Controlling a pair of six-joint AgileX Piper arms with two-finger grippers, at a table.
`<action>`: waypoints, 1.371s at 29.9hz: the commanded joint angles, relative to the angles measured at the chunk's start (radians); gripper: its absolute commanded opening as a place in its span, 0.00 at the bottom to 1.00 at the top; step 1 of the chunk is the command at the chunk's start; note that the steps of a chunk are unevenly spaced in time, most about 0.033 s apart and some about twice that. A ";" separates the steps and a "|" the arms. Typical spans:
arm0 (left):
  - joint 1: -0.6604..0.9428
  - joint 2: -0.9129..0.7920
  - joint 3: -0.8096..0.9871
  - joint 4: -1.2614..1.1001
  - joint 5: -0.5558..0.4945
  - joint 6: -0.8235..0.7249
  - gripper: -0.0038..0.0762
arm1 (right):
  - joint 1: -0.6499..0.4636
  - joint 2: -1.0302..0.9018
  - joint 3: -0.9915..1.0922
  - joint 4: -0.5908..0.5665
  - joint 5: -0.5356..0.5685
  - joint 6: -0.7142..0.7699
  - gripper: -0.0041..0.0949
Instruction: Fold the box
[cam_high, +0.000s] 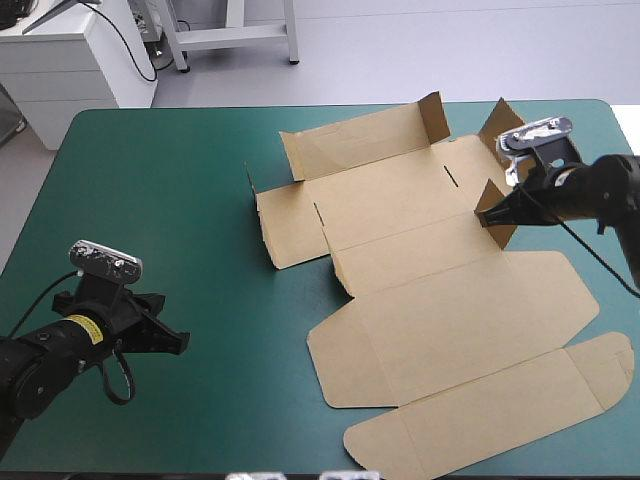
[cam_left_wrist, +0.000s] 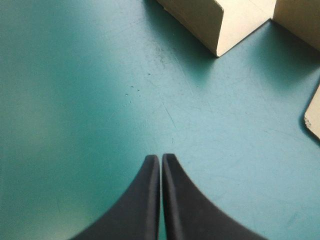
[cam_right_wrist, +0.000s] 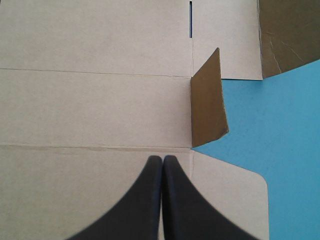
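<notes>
Teal-green cover: we see the teal-green cover (cam_high: 150, 180) of the table bare across its left half, and faintly scratched in the left wrist view.
Left arm: the left gripper (cam_high: 180, 343) sits well above the cover near the table's near-left corner. In its own view we find its two broad black fingers (cam_left_wrist: 145, 200) pressed together into one point, with nothing between them and bare cover under and ahead of them.
Brown board: the box (cam_high: 440, 300), a cut sheet of brown cardboard, lies from the table's middle to its right edge, well apart from the left gripper. Most of it is flat, and the long rounded lid panels reach toward the near-right corner. We see the far wall (cam_high: 360, 140) raised toward the table's far edge and a short wall up at the sheet's left end.
Right end flap: a small dark-brown flap (cam_right_wrist: 207, 100) stands upright at the sheet's right end, just ahead of and beside the right fingers.
Right arm: the right gripper (cam_high: 495, 213) is over the board near the table's right edge. Its black fingers meet tip to tip, clamping nothing that we can see, with flat board beneath them.
</notes>
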 joint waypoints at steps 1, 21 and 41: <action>-0.003 -0.003 -0.032 -0.007 -0.026 -0.008 0.04 | 0.004 0.075 -0.119 -0.026 0.023 -0.039 0.03; -0.003 -0.003 -0.032 0.036 0.003 0.000 0.04 | 0.004 0.281 -0.214 -0.115 -0.012 -0.074 0.72; -0.003 -0.003 -0.032 0.032 0.013 -0.007 0.04 | -0.005 0.513 -0.368 -0.142 0.057 -0.058 0.72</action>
